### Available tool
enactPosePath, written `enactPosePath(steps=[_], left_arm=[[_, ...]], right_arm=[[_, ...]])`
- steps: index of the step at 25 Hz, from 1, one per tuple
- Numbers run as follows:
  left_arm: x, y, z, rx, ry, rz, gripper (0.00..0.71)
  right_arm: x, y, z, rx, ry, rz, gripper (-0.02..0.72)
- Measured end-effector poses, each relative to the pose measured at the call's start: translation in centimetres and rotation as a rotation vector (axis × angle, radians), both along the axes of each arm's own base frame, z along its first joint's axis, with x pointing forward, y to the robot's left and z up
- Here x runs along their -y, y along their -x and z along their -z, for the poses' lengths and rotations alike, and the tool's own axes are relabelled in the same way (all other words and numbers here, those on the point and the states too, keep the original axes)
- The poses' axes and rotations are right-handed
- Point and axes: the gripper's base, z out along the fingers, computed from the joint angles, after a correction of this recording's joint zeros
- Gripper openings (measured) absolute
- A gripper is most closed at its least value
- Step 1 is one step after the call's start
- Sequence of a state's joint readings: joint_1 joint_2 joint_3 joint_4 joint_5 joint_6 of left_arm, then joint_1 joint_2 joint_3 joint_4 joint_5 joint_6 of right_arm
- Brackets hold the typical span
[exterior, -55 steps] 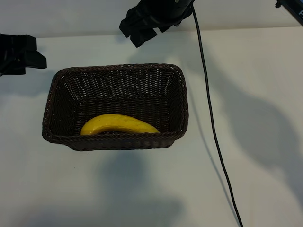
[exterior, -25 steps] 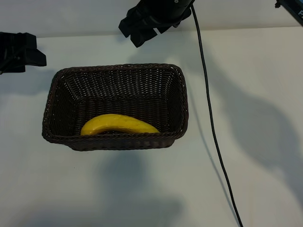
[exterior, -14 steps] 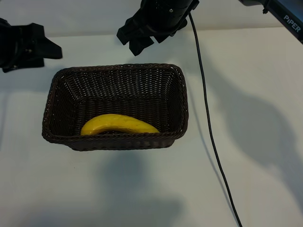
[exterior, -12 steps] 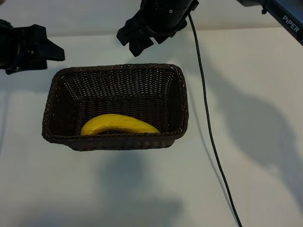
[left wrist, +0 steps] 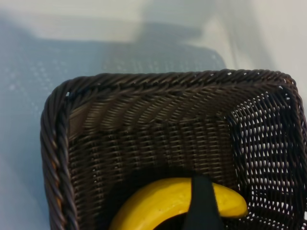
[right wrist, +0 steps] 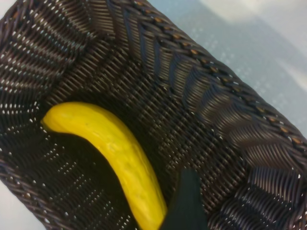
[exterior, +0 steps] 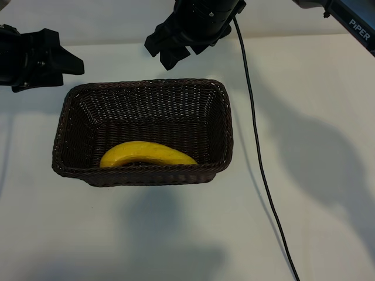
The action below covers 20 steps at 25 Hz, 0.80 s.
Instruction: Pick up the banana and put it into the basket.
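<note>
Both the left gripper (exterior: 69,62) and right gripper (exterior: 166,51) hang open and empty beyond the basket (exterior: 225,126), so with the banana (exterior: 146,154) already inside, we judge pulling clear without brushing the rim best.

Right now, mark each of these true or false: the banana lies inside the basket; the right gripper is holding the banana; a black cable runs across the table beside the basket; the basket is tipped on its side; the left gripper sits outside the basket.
1. The banana lies inside the basket. True.
2. The right gripper is holding the banana. False: it hangs open beyond the basket's far rim, with nothing in it.
3. A black cable runs across the table beside the basket. True.
4. The basket is tipped on its side. False: it stands upright, open side up.
5. The left gripper sits outside the basket. True: it is open, off the far left corner.
</note>
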<state>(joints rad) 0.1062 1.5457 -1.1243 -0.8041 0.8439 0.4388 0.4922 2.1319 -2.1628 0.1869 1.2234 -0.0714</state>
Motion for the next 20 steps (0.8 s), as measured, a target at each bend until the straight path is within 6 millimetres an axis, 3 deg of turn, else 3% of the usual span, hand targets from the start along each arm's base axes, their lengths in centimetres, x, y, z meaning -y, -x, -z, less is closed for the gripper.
enactPosePath(steps=[20], left_arm=[[0.02, 0.04, 0.0, -0.003, 0.001, 0.003, 0.546]], right_arm=[[0.08, -0.05, 0.02, 0.005, 0.009, 0.002, 0.572]])
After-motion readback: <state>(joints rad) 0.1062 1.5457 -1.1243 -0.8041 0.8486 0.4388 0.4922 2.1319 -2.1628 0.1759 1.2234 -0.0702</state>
